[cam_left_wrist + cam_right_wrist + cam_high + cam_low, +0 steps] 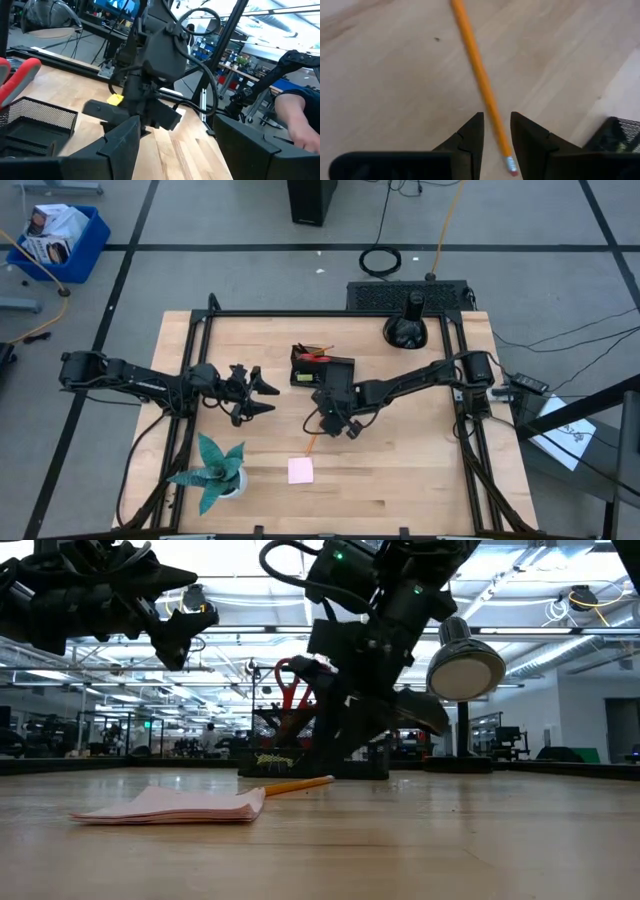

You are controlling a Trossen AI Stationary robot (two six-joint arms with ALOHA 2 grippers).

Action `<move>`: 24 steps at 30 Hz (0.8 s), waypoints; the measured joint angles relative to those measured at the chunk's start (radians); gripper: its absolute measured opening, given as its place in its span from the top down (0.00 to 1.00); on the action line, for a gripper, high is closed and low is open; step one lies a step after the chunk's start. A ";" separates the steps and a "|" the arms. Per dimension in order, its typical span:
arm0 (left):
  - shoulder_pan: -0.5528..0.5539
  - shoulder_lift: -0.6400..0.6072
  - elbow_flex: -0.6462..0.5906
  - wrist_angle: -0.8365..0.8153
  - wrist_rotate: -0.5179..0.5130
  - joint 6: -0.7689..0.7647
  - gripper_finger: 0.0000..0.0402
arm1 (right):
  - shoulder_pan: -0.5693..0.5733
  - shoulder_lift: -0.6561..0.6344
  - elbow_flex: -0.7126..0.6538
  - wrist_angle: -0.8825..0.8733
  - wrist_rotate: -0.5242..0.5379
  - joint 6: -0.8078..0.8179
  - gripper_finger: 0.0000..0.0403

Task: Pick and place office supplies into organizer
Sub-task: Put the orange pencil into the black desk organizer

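The right gripper [496, 131] hung low over the worktop [420, 460], just in front of the black mesh organizer [322, 367], and the orange pencil [481, 82] lay directly beneath it. In the right wrist view the eraser end sat in the narrow gap between the two fingers, which stood only slightly apart, one on each side of the shaft; whether they already touched the pencil I could not tell. It lay flat on the wood, its long axis running out from between the fingers, away from the organizer and towards the pink sticky-note pad [300, 470] at the near edge. The fingers therefore straddled it across its length, which is what a pinch needs; closing near one end, though, would probably let the free end droop on lifting.

The left gripper [262, 395] hovered well to the left, fingers spread and empty, much farther from the pencil. The red-handled scissors [291, 686] stood upright in the organizer.
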 joint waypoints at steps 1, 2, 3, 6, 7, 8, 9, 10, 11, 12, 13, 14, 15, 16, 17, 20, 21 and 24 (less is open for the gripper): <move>0.000 0.000 0.000 0.000 0.001 0.000 0.36 | -0.005 0.000 0.009 -0.004 0.000 0.000 0.79; 0.000 0.000 0.000 0.000 0.001 0.000 0.36 | -0.009 0.000 0.017 -0.006 -0.002 0.000 0.79; 0.000 0.000 0.000 0.000 0.001 0.000 0.36 | -0.015 0.000 0.026 -0.005 -0.007 0.001 0.79; 0.000 0.000 0.000 0.000 0.001 0.000 0.36 | -0.027 -0.001 0.031 -0.008 -0.029 0.013 0.79; 0.000 0.000 0.000 0.000 0.001 0.000 0.36 | -0.029 0.000 0.031 -0.017 -0.030 0.021 0.79; -0.001 0.000 0.000 0.000 0.001 0.000 0.36 | -0.031 0.000 0.031 -0.027 -0.032 0.025 0.79; -0.001 0.000 0.000 0.000 0.001 0.000 0.36 | -0.034 0.000 0.031 -0.037 -0.047 0.026 0.79; -0.001 0.000 0.000 0.000 0.001 0.001 0.36 | -0.035 0.000 0.031 -0.049 -0.059 0.026 0.79; -0.001 0.000 0.000 0.000 0.001 0.005 0.36 | -0.036 0.000 0.031 -0.057 -0.068 0.026 0.79; -0.001 0.000 0.000 0.000 0.001 0.005 0.36 | -0.036 0.007 0.031 -0.058 -0.074 0.023 0.79; -0.001 0.000 0.000 0.000 0.001 0.005 0.36 | -0.036 0.013 0.031 -0.053 -0.074 0.018 0.79; -0.001 0.000 0.000 0.000 0.001 0.006 0.36 | -0.036 0.017 0.030 -0.051 -0.074 0.016 0.79; -0.001 0.000 0.000 0.000 0.001 0.007 0.36 | -0.036 0.018 0.029 -0.051 -0.075 0.017 0.79; -0.001 0.000 0.000 0.000 0.001 0.007 0.36 | -0.036 0.018 0.029 -0.046 -0.078 0.018 0.79; -0.001 0.000 0.000 0.000 0.001 0.007 0.36 | -0.037 0.016 0.029 -0.035 -0.078 0.009 0.79; -0.001 0.000 0.000 0.000 0.001 0.007 0.36 | -0.039 0.015 0.031 -0.035 -0.057 -0.031 0.79; -0.001 0.000 0.000 0.000 0.001 0.006 0.36 | -0.042 0.022 0.030 -0.026 -0.054 -0.032 0.79; -0.001 0.000 0.000 0.000 0.001 0.006 0.36 | -0.053 0.026 0.029 -0.027 -0.077 -0.025 0.79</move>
